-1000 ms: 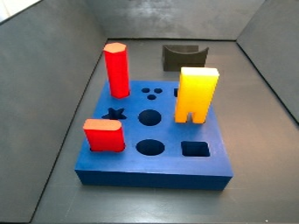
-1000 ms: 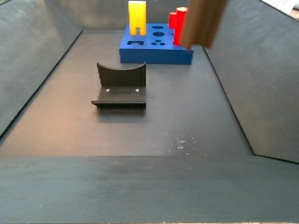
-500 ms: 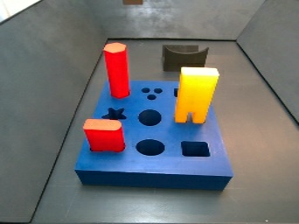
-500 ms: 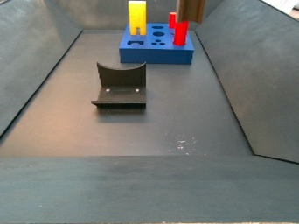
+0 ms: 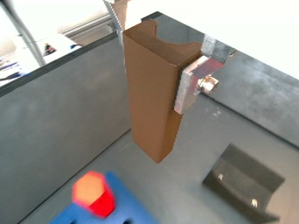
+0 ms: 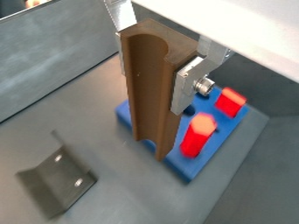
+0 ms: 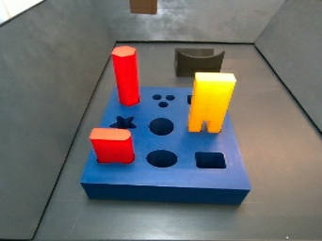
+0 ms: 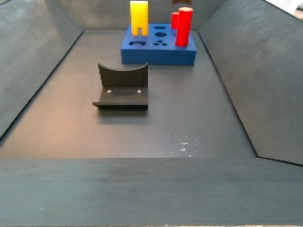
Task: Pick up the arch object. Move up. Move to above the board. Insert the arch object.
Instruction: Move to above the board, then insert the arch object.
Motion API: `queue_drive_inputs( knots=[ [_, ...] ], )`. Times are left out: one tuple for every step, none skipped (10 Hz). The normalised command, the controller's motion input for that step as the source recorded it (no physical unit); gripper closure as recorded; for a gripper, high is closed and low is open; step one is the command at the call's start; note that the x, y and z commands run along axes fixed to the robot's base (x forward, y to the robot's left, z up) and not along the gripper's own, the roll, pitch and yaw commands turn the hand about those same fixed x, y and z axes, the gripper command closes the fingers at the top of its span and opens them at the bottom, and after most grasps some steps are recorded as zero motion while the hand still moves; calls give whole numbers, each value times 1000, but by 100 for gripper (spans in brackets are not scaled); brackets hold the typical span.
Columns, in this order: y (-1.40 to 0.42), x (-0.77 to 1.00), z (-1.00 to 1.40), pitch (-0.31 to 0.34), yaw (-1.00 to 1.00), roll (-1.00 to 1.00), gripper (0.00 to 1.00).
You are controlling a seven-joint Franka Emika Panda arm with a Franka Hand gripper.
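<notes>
Arch object [image 5: 156, 87], a tall plain brown block with a curved hollow down its whole length, hangs upright in the gripper [image 6: 158, 54], whose silver fingers [image 6: 187, 85] are closed against its opposite sides in both wrist views. Below the gripper lies the blue board [image 6: 158, 136] with a red post [image 6: 195, 136] beside the block's lower end. In a side view only the block's lower tip [image 7: 145, 6] shows, high above the board [image 7: 176, 179].

Looks like a robotics lab test cell: bare grey-walled worktop [image 8: 142, 133], a bolted-down fixture [image 8: 120, 87], and a blue board [image 7: 164, 155] of shape cut-outs.
</notes>
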Motion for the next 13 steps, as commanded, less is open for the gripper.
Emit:
queue_drive_inputs(
  knots=[
    [-1000,207,115,120,-6,-6,100],
    [-1000,216,117,119,6,-8,100],
    [-1000,237,124,121,6,12,100],
    [-1000,258,132,122,11,13,100],
    [-614,203,87,127,3,24,100],
    [-431,170,67,123,4,32,100],
    [-193,93,39,93,5,53,100],
    [0,-29,0,0,0,0,100],
    [0,-49,0,0,-23,0,100],
    [0,0,-51,0,0,0,100],
    [11,489,49,111,114,190,100],
    [0,1000,171,196,0,283,100],
    [46,1000,71,126,0,184,100]
  ],
)
